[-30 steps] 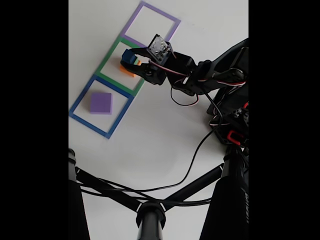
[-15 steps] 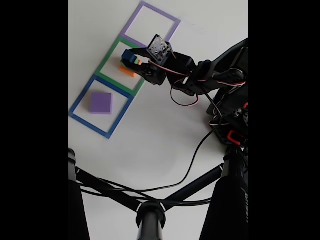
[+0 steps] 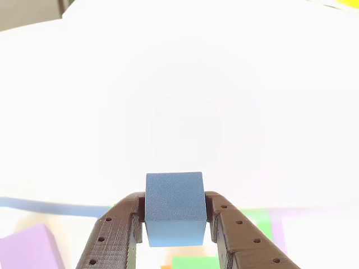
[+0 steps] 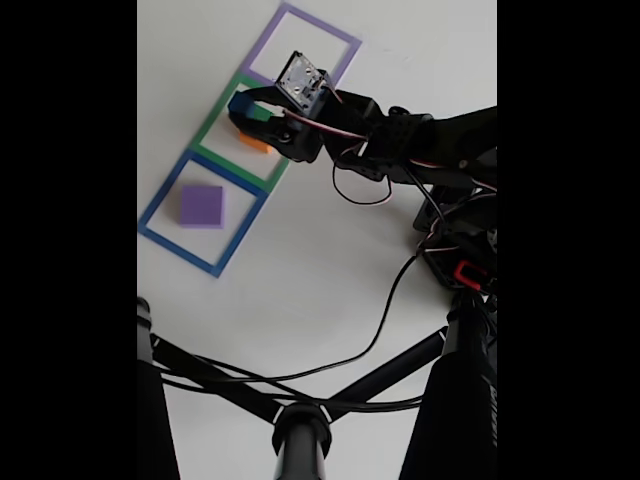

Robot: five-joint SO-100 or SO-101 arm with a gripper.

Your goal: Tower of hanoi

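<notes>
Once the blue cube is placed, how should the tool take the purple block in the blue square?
Probably from straight above, pads on two opposite side faces of the purple block. It lies flat and alone inside the blue tape square, with bare table on every side, so either pair of faces looks open. It looks wider than the blue cube now clamped in the tool, so open wider.

We note the purple block [image 3: 28, 249] cut off at 7 o'clock, the green block [image 3: 193, 262] cut at 6 o'clock, and the end effector [image 4: 243, 108] hiding the stack.
</notes>
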